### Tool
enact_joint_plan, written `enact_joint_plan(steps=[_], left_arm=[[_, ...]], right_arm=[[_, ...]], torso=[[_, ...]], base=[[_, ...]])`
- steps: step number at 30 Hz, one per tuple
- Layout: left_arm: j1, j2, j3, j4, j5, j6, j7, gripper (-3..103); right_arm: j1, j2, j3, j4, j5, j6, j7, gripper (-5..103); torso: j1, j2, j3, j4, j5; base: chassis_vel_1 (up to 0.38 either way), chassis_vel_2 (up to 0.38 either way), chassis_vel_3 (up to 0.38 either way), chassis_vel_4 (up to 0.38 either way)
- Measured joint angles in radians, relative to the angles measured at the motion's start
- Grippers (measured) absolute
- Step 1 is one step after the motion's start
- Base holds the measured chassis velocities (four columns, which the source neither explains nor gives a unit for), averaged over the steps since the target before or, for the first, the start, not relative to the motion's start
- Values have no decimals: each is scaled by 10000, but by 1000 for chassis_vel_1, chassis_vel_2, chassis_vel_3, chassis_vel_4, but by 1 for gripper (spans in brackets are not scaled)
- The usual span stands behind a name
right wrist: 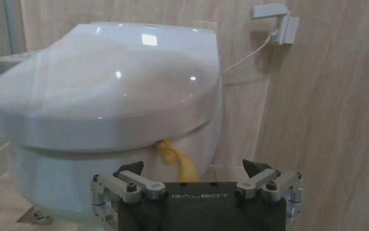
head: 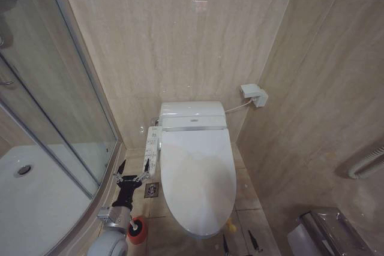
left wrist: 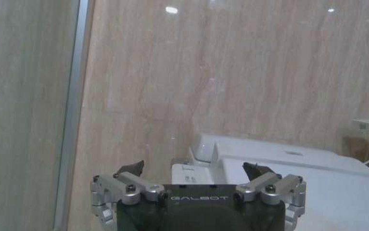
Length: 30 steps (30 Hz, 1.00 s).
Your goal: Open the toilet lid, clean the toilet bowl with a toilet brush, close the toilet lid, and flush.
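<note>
The toilet lid (head: 198, 175) is shut down flat on the toilet bowl (right wrist: 75, 187), in the middle of the head view. There is one lid and one bowl. A yellow strap (right wrist: 174, 161) hangs from the front edge of the lid. The left gripper (head: 131, 177) is at about 9 o'clock from the lid, just beside the long white button panel (head: 152, 151), and its jaws are apart with nothing between them. The one toilet brush (head: 136, 229) sits in its red holder (head: 138, 236) on the floor, at about 7 o'clock from the lid, close by the left arm. A floor drain (head: 151, 190) lies between the arm and the bowl. The glass shower door (head: 54, 100) and the white shower tray (head: 36, 202) are out at 9 o'clock. A small white wall box (head: 255, 95) with a cord is at about 1 o'clock from the lid. A shiny metal toilet paper holder is on the right wall at 4 o'clock. The right gripper (right wrist: 197, 173) is low down in front of the bowl, near the strap, and its jaws are apart too. There are two grippers.
</note>
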Motion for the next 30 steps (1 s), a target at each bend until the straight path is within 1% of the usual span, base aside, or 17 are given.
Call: enact_joint_plan(steps=[8,10,16,17,23,24,30], left_arm=[[-100,-34,65,106,3,0,0,100],[-132,-13,69,136,-4,1,0,100],[-191,19,72,185,-32,4,0,100],[-199,21,79,196,-36,5,0,100],[-262,38,99,246,-58,12,-3,100],[-279,40,100,254,-64,14,-5,100],[-308,33,130,270,-79,23,-8,100]], right_arm=[[495,114,108,-489,204,37,-146,100],[600,163,97,-596,220,44,-163,102],[663,211,90,-695,273,61,-202,102],[669,226,87,-721,280,71,-221,79],[698,287,68,-842,297,136,-296,79],[673,290,52,-830,297,145,-307,52],[543,317,2,-748,296,172,-341,52]], torso=[[0,0,0,0,0],[0,0,0,0,1],[0,0,0,0,0],[0,0,0,0,0],[0,0,0,0,0],[0,0,0,0,0],[0,0,0,0,0]], base=[[0,0,0,0],[0,0,0,0],[0,0,0,0],[0,0,0,0],[0,0,0,0],[0,0,0,0],[0,0,0,0]])
